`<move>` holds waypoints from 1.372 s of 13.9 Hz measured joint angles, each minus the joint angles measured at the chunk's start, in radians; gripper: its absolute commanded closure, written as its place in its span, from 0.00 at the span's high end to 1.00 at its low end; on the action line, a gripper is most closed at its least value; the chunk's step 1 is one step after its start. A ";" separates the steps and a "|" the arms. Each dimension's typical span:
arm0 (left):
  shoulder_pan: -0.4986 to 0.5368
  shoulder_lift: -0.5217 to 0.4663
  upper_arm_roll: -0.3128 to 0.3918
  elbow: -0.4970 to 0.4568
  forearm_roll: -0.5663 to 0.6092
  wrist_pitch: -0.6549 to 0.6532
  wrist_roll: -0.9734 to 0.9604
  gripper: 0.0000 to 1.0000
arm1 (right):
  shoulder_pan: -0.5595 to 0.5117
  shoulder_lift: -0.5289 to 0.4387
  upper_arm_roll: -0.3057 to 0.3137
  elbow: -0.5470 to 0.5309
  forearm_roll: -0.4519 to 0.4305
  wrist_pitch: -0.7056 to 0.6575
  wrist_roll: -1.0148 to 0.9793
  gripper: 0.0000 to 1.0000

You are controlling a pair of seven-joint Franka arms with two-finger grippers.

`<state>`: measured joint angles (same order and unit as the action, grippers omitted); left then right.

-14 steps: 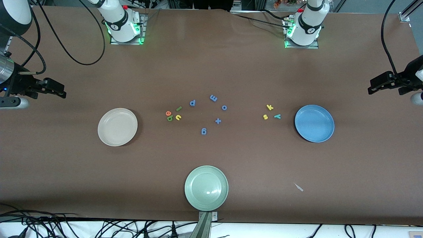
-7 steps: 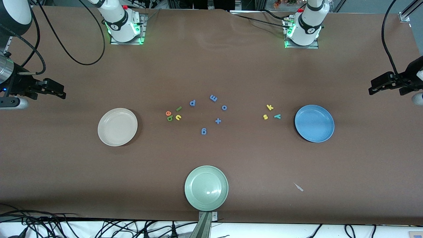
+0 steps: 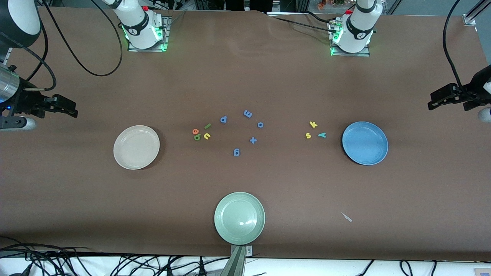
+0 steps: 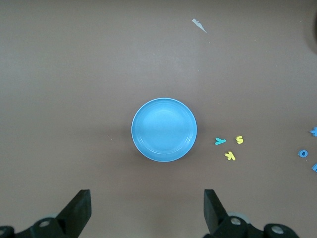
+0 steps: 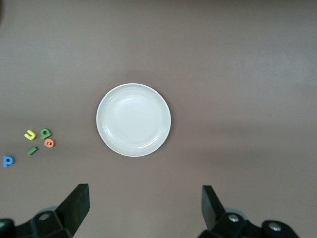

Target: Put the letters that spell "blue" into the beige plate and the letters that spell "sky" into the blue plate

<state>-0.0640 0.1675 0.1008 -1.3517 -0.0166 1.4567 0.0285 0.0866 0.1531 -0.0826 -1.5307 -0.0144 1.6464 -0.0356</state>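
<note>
The 4 letters spelling "blue" (image 3: pixel 201 132) are clustered on the tabletop near its middle, toward the right arm's end, just beside the beige plate (image 3: pixel 136 147), which holds nothing. The 3 letters spelling "sky" (image 3: pixel 314 130) are grouped near the blue plate (image 3: pixel 364 143), toward the left arm's end; that plate also holds nothing. The blue letters and plus sign (image 3: pixel 245 130) are scattered between the 2 groups. The right gripper (image 5: pixel 143 210) is held high over the table's edge at its own end, fingers spread wide and holding nothing. The left gripper (image 4: pixel 147 212) is likewise held wide apart at the other edge.
</note>
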 measured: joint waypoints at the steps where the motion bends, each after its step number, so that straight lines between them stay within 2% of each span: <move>1: 0.000 0.000 0.000 0.000 0.000 0.000 0.000 1.00 | 0.000 0.002 0.000 0.000 -0.003 0.000 0.000 1.00; 12: 0.000 0.012 0.000 -0.001 0.000 0.006 0.000 1.00 | 0.043 0.029 0.014 0.000 -0.026 -0.030 -0.061 1.00; 16: 0.000 0.012 0.000 -0.001 0.000 0.007 0.000 1.00 | 0.080 0.060 0.017 0.000 -0.011 -0.021 -0.060 0.99; 19: 0.000 0.013 0.000 -0.003 0.000 0.013 0.000 1.00 | 0.092 0.083 0.017 0.000 0.044 -0.016 -0.044 0.99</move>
<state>-0.0644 0.1803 0.1003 -1.3543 -0.0166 1.4697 0.0282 0.1782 0.2363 -0.0654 -1.5307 0.0297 1.6307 -0.0792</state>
